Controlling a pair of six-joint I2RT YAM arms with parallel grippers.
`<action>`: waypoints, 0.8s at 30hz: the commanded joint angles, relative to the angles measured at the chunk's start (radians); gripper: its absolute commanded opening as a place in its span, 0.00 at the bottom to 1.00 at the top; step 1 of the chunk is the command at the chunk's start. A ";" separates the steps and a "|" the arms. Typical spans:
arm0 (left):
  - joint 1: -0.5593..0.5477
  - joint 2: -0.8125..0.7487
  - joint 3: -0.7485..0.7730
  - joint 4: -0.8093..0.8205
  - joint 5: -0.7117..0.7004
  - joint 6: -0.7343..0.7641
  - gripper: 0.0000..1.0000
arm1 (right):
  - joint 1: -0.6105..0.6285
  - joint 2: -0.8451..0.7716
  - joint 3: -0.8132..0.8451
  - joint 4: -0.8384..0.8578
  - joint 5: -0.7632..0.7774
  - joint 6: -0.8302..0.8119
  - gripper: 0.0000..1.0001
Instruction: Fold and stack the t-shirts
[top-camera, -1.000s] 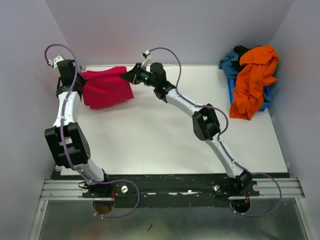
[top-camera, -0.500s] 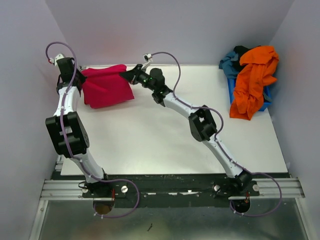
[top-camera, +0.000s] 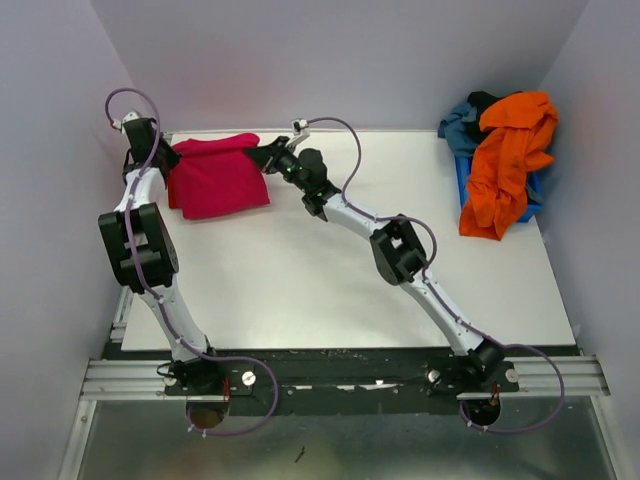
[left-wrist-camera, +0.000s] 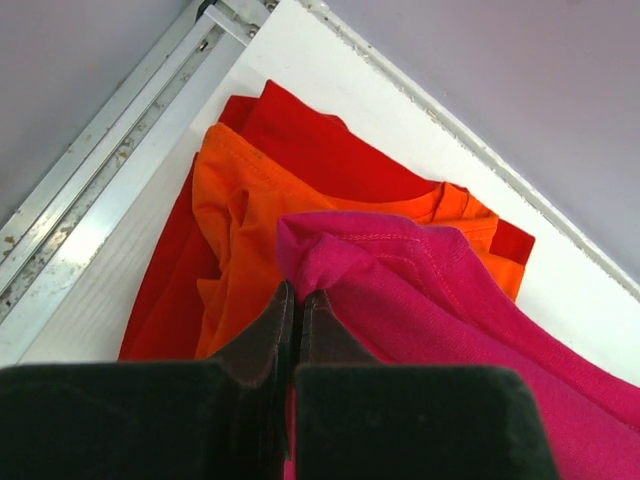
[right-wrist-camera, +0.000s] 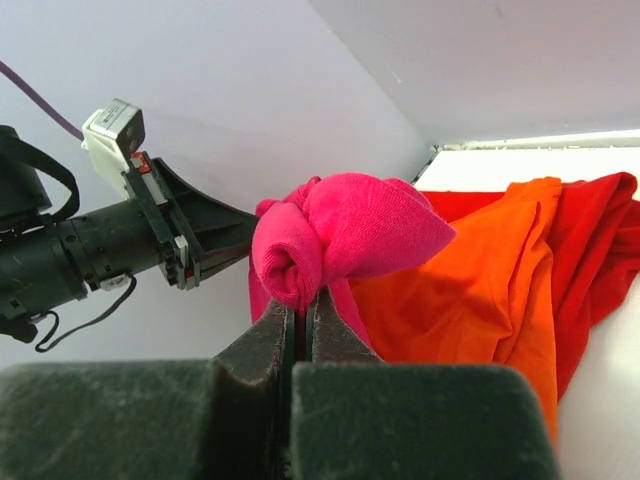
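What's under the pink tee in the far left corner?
An orange tee on a red tee, both showing past its edge. The pink tee covers the rest; anything below the red one is hidden.

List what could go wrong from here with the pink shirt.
1. The left gripper and right gripper each pinch only a bunched bit of the magenta shirt; either grip might slip.
2. The orange shirt below lies rumpled on the red shirt, so dragging may skew the stack.
3. The stack sits near the table edge; cloth could slide off.
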 joint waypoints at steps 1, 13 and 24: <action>0.048 0.043 0.048 0.042 -0.073 0.007 0.00 | -0.023 0.011 0.059 0.128 0.124 -0.025 0.01; 0.046 0.211 0.231 0.029 -0.037 -0.027 0.05 | -0.034 -0.028 0.027 0.133 0.206 -0.034 1.00; 0.045 0.244 0.333 -0.050 0.048 0.013 0.99 | -0.073 -0.245 -0.306 0.266 0.091 -0.051 1.00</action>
